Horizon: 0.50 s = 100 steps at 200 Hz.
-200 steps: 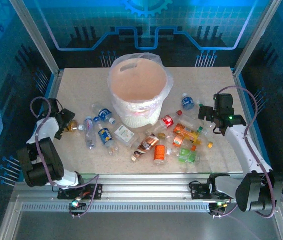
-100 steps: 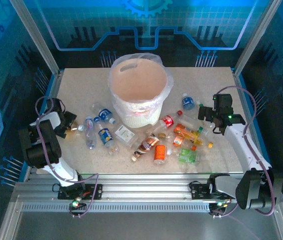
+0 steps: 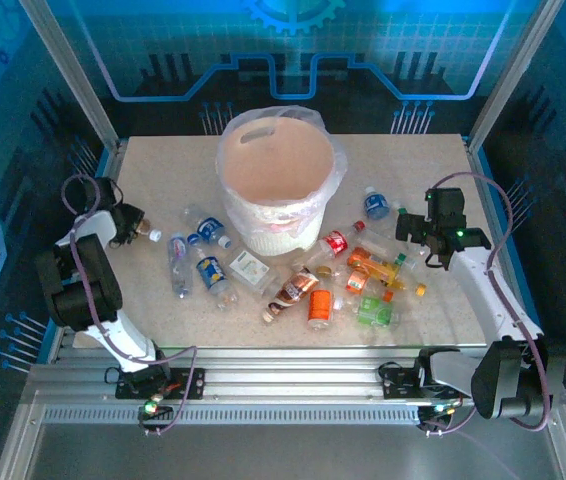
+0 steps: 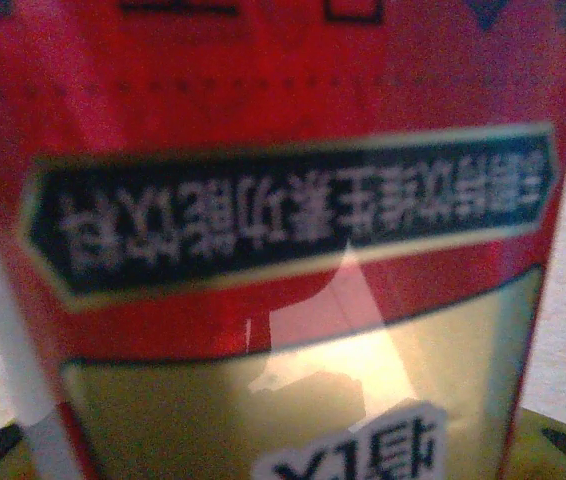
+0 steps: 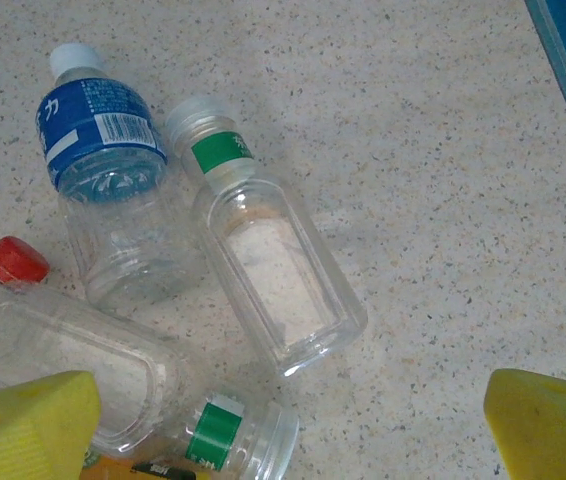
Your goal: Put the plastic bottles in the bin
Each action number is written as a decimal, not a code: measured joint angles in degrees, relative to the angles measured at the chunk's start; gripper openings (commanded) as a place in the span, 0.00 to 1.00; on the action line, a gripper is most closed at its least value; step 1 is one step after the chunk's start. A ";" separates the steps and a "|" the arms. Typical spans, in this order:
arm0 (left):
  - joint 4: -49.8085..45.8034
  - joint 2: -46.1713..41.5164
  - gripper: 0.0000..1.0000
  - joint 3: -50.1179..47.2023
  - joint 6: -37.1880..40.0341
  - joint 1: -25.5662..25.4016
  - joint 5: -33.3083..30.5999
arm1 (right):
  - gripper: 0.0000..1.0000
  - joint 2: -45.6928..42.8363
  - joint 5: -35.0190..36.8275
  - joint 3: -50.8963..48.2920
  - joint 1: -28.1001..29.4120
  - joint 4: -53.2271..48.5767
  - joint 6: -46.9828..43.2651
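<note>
Far left of bin (image 3: 268, 225) | red-label bottle (image 4: 283, 200) clamped inside left tool (image 3: 131, 226) | right tool (image 3: 407, 228) wide

The bin (image 3: 275, 225) stands mid-table (image 3: 413, 160), toward the rear. Bottles (image 3: 319, 306) lie scattered before it, left and right. One bottle (image 3: 143, 234) sits at the left edge, possibly raised.

In the left wrist view, a red-labelled bottle (image 4: 283, 100) carries a dark banner (image 4: 283, 210) of white Chinese characters, upside down and too blurred to read surely. In the right wrist view, a blue-labelled bottle (image 5: 103, 150) shows a white character, perhaps 力, beside a barcode (image 5: 123, 128).
</note>
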 measured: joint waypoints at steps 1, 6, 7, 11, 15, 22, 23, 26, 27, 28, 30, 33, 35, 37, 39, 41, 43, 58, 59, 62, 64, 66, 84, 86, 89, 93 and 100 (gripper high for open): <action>-0.02 -0.13 0.33 0.20 0.02 0.00 0.11 | 1.00 0.00 0.00 0.02 0.00 0.00 0.00; -0.31 -0.76 0.32 0.83 0.35 0.00 0.57 | 1.00 -0.02 0.00 0.20 0.00 -0.22 0.17; -0.44 -0.92 0.32 1.01 0.46 0.00 0.68 | 1.00 -0.02 0.00 0.22 0.00 -0.26 0.17; -0.72 -1.42 0.31 1.51 0.63 0.00 0.96 | 1.00 -0.02 0.00 0.44 0.00 -0.46 0.22; -1.09 -2.14 0.31 2.12 1.05 -0.11 1.42 | 1.00 -0.02 -0.02 0.66 0.00 -0.70 0.39; -1.66 -3.41 0.30 3.13 1.55 -0.28 1.99 | 1.00 -0.02 0.00 1.01 0.00 -1.09 0.52; -1.73 -3.58 0.30 3.23 1.60 -0.31 2.03 | 1.00 -0.02 0.00 1.05 0.00 -1.14 0.59; -2.05 -4.33 0.30 3.76 2.03 -0.46 2.38 | 1.00 -0.07 0.00 1.20 0.00 -1.36 0.63; -2.16 -4.48 0.30 3.87 2.12 -0.48 2.45 | 1.00 -0.07 0.00 1.27 0.00 -1.42 0.66; -2.36 -4.79 0.30 4.13 2.25 -0.55 2.51 | 1.00 -0.09 0.00 1.33 0.00 -1.57 0.66; -2.45 -5.14 0.30 4.37 2.40 -0.63 2.62 | 1.00 -0.11 0.00 1.49 0.00 -1.75 0.76; -2.82 -5.86 0.29 4.92 2.69 -0.87 3.02 | 1.00 -0.13 0.02 1.62 0.00 -1.95 0.85; -3.13 -6.34 0.29 5.33 2.91 -1.03 3.19 | 1.00 -0.13 0.02 1.70 0.00 -2.05 0.87; -3.32 -6.82 0.29 5.81 3.08 -1.25 3.39 | 1.00 -0.17 0.02 1.88 0.00 -2.25 1.05; -3.58 -7.17 0.29 6.10 3.28 -1.42 3.58 | 1.00 -0.22 0.02 1.97 0.00 -2.45 1.07; -3.80 -7.65 0.29 6.58 3.61 -1.66 3.80 | 1.00 -0.24 0.02 2.10 0.00 -2.58 1.14; -4.13 -7.96 0.29 6.95 3.80 -1.84 3.98 | 1.00 -0.26 0.02 2.23 0.00 -2.80 1.27; -5.84 -11.26 0.28 10.47 5.77 -4.17 5.51 | 1.00 -0.61 0.04 3.17 0.00 -4.35 1.73; -5.88 -11.43 0.28 10.64 5.88 -4.33 5.55 | 1.00 -0.63 0.04 3.23 0.00 -4.44 1.77; -6.25 -11.91 0.28 11.34 6.19 -4.87 5.73 | 1.00 -0.70 0.04 3.43 0.00 -4.81 1.92; -6.40 -12.37 0.28 11.89 6.51 -5.31 5.95 | 1.00 -0.76 0.04 3.58 0.00 -5.07 1.95; -6.67 -12.81 0.27 12.39 6.91 -5.81 6.16 | 1.00 -0.83 0.04 3.72 0.00 -5.27 1.99; -8.74 -15.65 0.25 17.14 9.09 -9.62 7.21 | 1.00 -1.33 0.04 4.83 0.00 -7.13 2.49; -8.96 -15.98 0.25 17.84 9.44 -10.19 7.37 | 1.00 -1.36 0.07 4.92 0.00 -7.21 2.58; -9.33 -16.22 0.25 18.64 9.84 -10.84 7.45 | 1.00 -1.44 0.04 5.09 0.00 -7.48 2.62; -9.66 -16.65 0.25 19.71 10.25 -11.61 7.65 | 1.00 -1.51 0.07 5.31 0.00 -7.82 2.82; -10.19 -17.27 0.25 21.86 11.10 -13.11 7.98 | 1.00 -1.66 0.07 5.57 0.00 -8.33 3.06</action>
